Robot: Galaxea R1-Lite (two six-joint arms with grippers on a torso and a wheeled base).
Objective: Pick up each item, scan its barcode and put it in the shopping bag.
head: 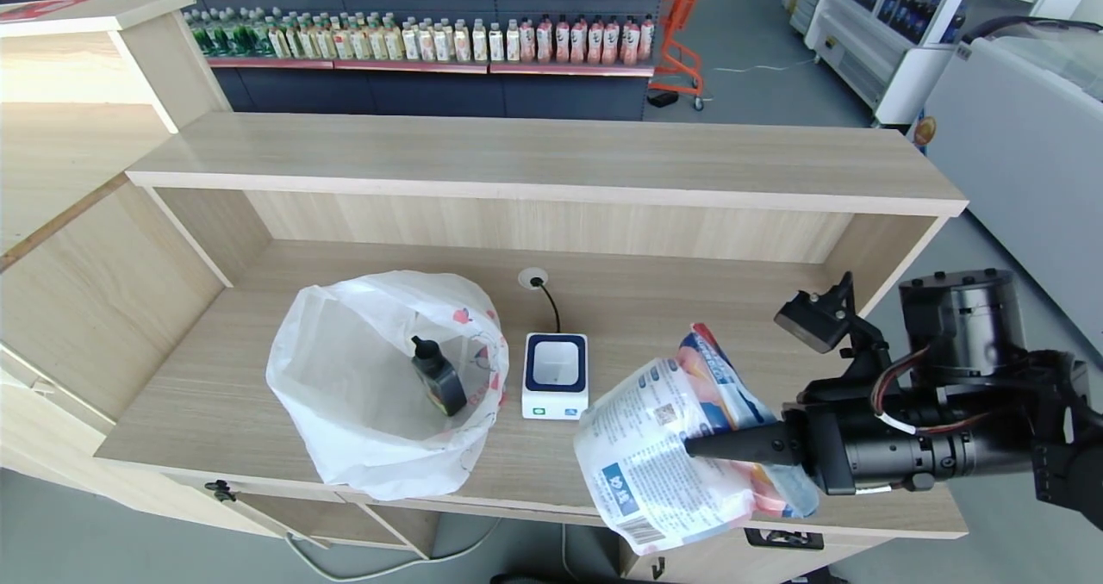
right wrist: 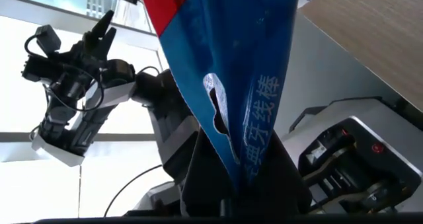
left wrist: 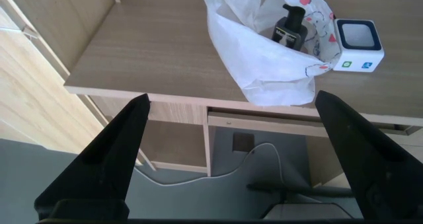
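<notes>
Head view: right gripper (head: 700,448) pinches pack (head: 638,433) at the front edge of the counter (head: 258,394)
Pack right of scanner (head: 555,375), bottle (head: 439,379) in bag (head: 345,369). Left wrist view: left gripper (left wrist: 232,98) spread wide, off counter's front. Right wrist view: pack's edge clamped between jaws

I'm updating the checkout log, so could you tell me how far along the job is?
Done: a black bottle already lies inside the white shopping bag. In hand: the right gripper holds a printed plastic package above the counter's front edge, right of the barcode scanner. Left: present it to the scanner, then bag it. The left gripper is open and holds nothing.
</notes>
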